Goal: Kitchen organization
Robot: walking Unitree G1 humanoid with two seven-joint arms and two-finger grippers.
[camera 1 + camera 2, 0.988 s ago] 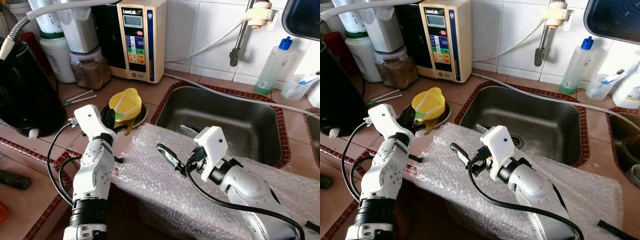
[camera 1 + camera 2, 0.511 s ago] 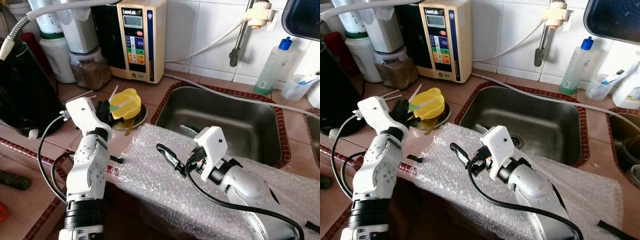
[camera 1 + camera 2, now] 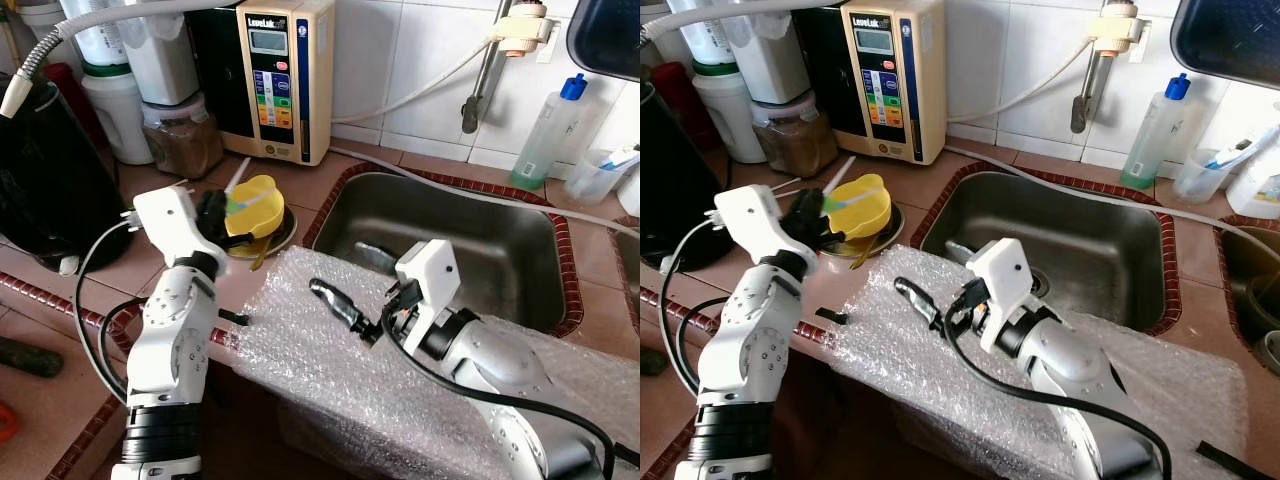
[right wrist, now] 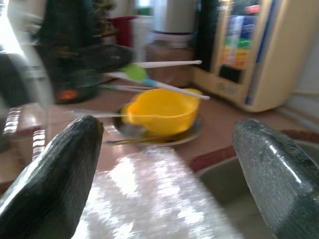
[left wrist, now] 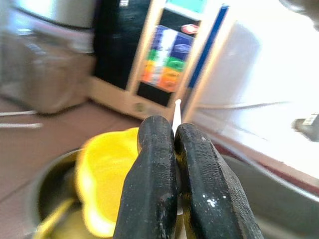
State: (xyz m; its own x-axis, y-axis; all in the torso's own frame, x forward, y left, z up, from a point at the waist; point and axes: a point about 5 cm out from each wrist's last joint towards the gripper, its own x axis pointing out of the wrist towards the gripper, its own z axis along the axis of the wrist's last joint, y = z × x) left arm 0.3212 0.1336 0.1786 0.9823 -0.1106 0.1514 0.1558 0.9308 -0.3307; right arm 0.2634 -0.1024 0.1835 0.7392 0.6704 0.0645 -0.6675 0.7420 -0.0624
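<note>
A yellow bowl (image 3: 256, 204) rests on a metal dish (image 3: 276, 237) on the tiled counter, left of the sink. My left gripper (image 3: 213, 211) sits at the bowl's left rim, shut on a thin white-handled utensil (image 3: 237, 176) with a green part (image 3: 836, 203); the handle pokes up between the fingers (image 5: 175, 107). My right gripper (image 3: 350, 280) hovers open over a sheet of bubble wrap (image 3: 330, 370) at the counter's front edge, pointing toward the bowl (image 4: 162, 110), with nothing between its fingers (image 4: 55, 179).
The steel sink (image 3: 450, 235) lies to the right of the bowl. A water ioniser (image 3: 280, 75), jars (image 3: 180, 140) and a black appliance (image 3: 50, 190) stand at the back and left. Loose white sticks (image 3: 155, 195) lie on the counter. A bottle (image 3: 545, 135) stands behind the sink.
My left gripper has lifted beside the bowl's left rim and tilted the utensil, so its white handle now points up. The right gripper has edged slightly forward.
</note>
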